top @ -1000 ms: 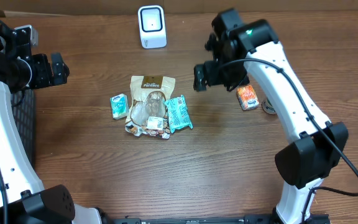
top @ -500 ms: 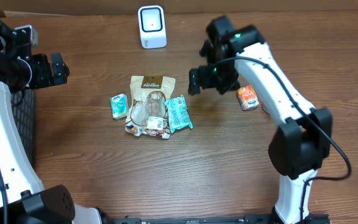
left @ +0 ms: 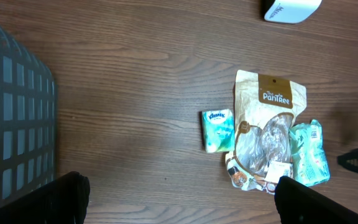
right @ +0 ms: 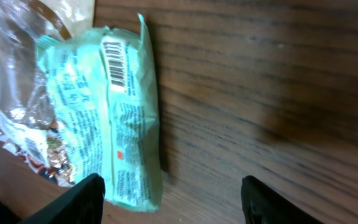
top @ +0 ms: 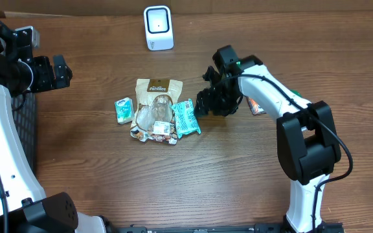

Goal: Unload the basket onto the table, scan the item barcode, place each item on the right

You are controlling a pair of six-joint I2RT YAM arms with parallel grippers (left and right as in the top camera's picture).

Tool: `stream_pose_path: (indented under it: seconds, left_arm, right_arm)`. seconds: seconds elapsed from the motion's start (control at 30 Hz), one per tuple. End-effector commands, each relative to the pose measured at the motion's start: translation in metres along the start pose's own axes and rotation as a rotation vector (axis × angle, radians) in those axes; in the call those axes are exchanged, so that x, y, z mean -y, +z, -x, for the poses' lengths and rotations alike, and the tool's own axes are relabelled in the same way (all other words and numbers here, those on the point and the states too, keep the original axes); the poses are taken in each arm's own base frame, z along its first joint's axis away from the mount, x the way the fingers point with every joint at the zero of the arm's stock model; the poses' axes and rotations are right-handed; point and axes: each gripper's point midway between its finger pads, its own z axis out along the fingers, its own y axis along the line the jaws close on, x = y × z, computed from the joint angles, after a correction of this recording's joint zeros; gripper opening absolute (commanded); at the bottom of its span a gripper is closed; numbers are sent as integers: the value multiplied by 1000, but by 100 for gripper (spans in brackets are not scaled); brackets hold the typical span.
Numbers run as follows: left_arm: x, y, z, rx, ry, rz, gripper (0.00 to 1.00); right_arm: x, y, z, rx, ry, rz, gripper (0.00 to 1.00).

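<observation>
Pick-up step: right jaws, released, hang over the mint-green packet (right: pixel 98 106) left of frame; next, clench on it. Left jaws released.

Orange packet (top: pixel 256 108): mostly hidden behind right arm (top: pixel 271 90); label too small to read.
Scanner (left: pixel 291 7): cut by top edge, left wrist view.
Black basket (left: pixel 11 124), desk's left edge: cut by frame.
Left gripper (left: pixel 179 186), right gripper (right: pixel 173 183): fingers cut by bottom edges, only tips seen.
Clear bag (right: pixel 11 37): cut by left edge.
</observation>
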Motion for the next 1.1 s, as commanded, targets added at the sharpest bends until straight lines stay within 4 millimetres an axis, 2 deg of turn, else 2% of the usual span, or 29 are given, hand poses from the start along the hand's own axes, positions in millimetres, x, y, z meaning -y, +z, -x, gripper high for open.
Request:
stream_pose_path:
  seconds: [0.0,0.23,0.3,0.33,0.4,0.5,1.07]
  left_arm:
    - [3,0,2,5,23,-7,100]
    - [3,0,2,5,23,-7,100]
    - [3,0,2,5,23,-7,99]
    - [3,0,2,5,23,-7,100]
    - [3,0,2,5,23,-7,100]
    - [3,0,2,5,23,-7,99]
    - [3,0,2,5,23,-7,100]
  right_arm:
    - [-7,9,-10,-19,6,65,67]
    - [-16,33,-21,-27,-21,80,63]
    - [-16,35,-21,-22,-5,74,54]
    - [-16,35,-20,-19,3,71,43]
    - [-16,35,-19,-16,11,71,33]
    - [-13,36,-19,-13,23,57,27]
    - [-13,36,-19,-13,23,54,27]
